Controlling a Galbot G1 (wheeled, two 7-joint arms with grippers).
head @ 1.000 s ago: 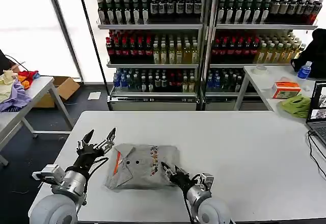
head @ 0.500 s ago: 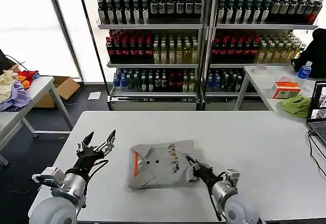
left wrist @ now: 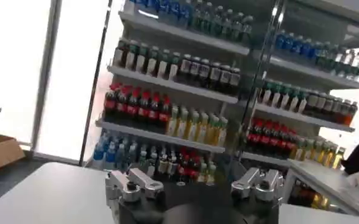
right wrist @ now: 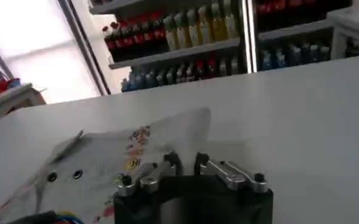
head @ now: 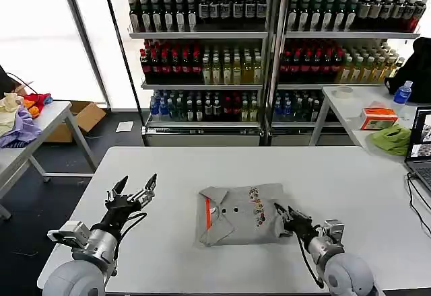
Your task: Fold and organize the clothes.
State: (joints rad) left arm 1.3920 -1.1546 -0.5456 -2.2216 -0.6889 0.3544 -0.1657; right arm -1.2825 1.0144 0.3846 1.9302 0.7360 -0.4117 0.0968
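From the head view I have the folded grey shirt (head: 241, 213) lying flat near the middle of the white bench (head: 337, 175), its orange-red neck lining at the 9 o'clock end and the small multicoloured print toward 3 o'clock. My right gripper (head: 283, 214) sits at the shirt's 3 o'clock edge, low on the bench surface, with its fingers (right wrist: 167, 165) pressed nearly together on the hem of the cloth; the right wrist view shows the fabric running up between them, so I read it as pinching the shirt's edge. My left gripper (head: 135, 188) is off at about 9 o'clock from the shirt, well apart from it, raised above the bench with its fingers (left wrist: 125, 182) spread wide and nothing between them. Behind the bench stand shelves of bottles (head: 269, 54), and a lime-green cloth (head: 392, 138) lies on a side table at about 2 o'clock.
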